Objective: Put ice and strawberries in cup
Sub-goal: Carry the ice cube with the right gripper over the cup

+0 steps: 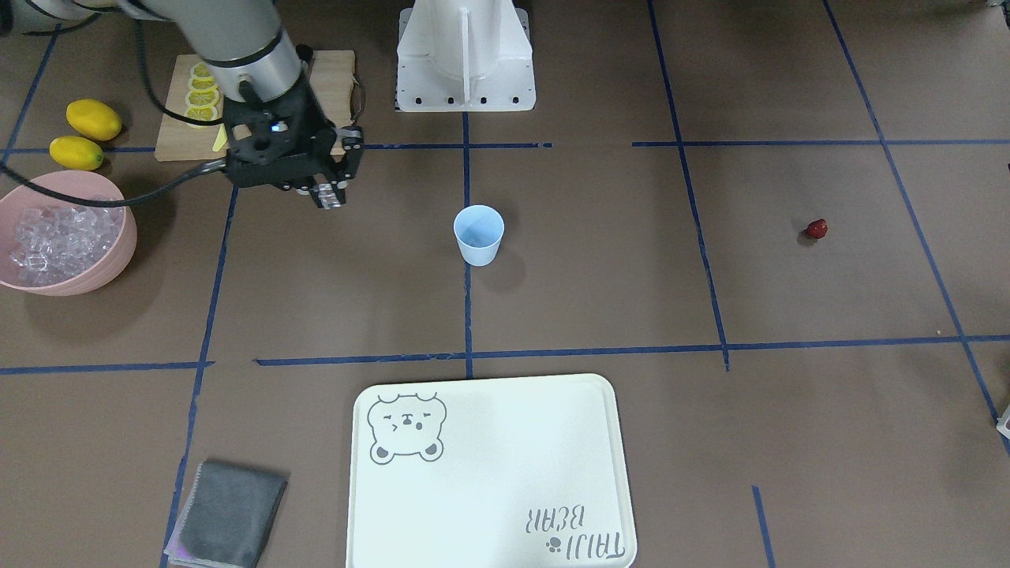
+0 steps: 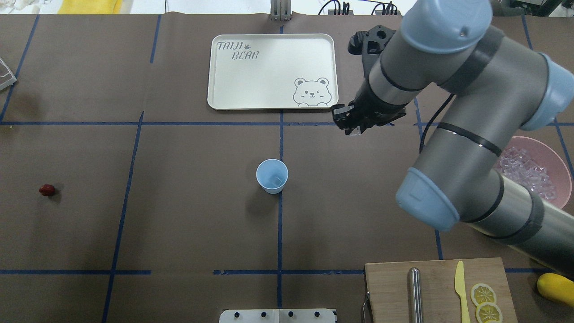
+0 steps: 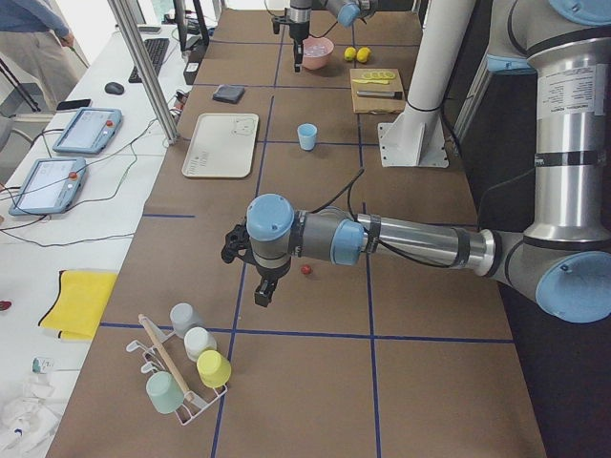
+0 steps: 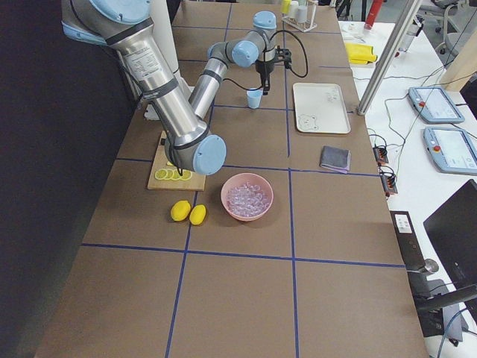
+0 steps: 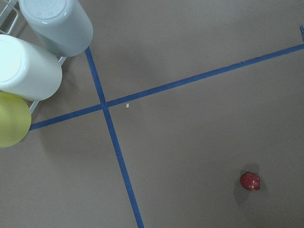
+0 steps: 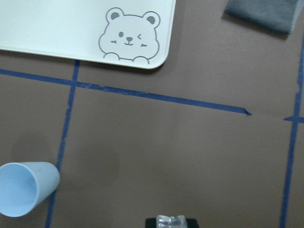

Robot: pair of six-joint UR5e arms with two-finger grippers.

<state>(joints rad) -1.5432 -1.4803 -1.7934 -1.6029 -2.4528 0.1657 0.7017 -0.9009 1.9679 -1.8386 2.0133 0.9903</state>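
Between bowl (image 1: 120, 256) and cup (image 1: 479, 237), the right pincer (image 1: 330, 197) clamps ice (image 6: 172, 221); left pincer (image 3: 261, 300) unclear.

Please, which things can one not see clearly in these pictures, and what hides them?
Left gripper: only in the exterior left view; open or shut unclear.
Small clear ice cube in right gripper: cut by the right wrist view's bottom edge.
Pale blue plastic cup: inside too small to tell, overhead.
Round pink bowl: right arm covers part, overhead.
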